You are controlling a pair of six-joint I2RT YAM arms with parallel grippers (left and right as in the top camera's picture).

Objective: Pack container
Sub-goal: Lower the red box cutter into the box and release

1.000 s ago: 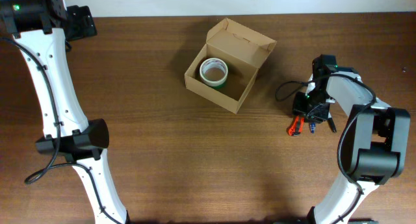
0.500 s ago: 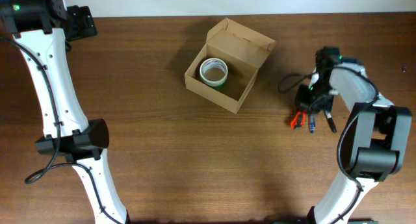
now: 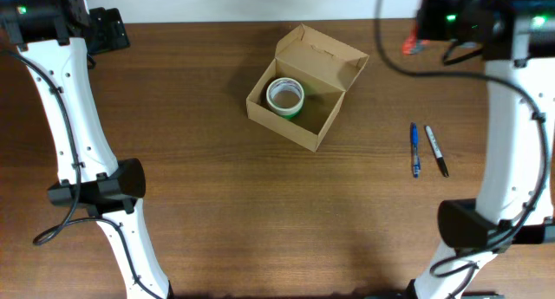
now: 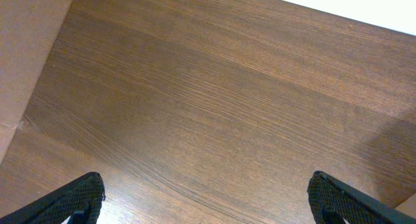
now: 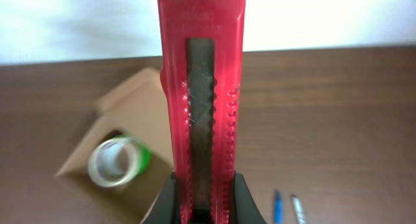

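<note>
1. This looks like a robotics lab bench. Two white robot arms with black joints, the left arm (image 3: 69,108) and the right arm (image 3: 507,117), stand at one dark brown wood-grain desk (image 3: 217,204).
2. Loose black cables (image 3: 390,39) hang from the arms.
3. The things are plain office stationery: a tan cardboard box (image 3: 279,126), a pale tape roll (image 3: 284,94), a blue pen (image 3: 414,150), a black marker (image 3: 436,152) and a red plastic utility knife (image 5: 201,87).
4. A bare white surface (image 3: 260,3) lies beyond the desk's far edge.
</note>
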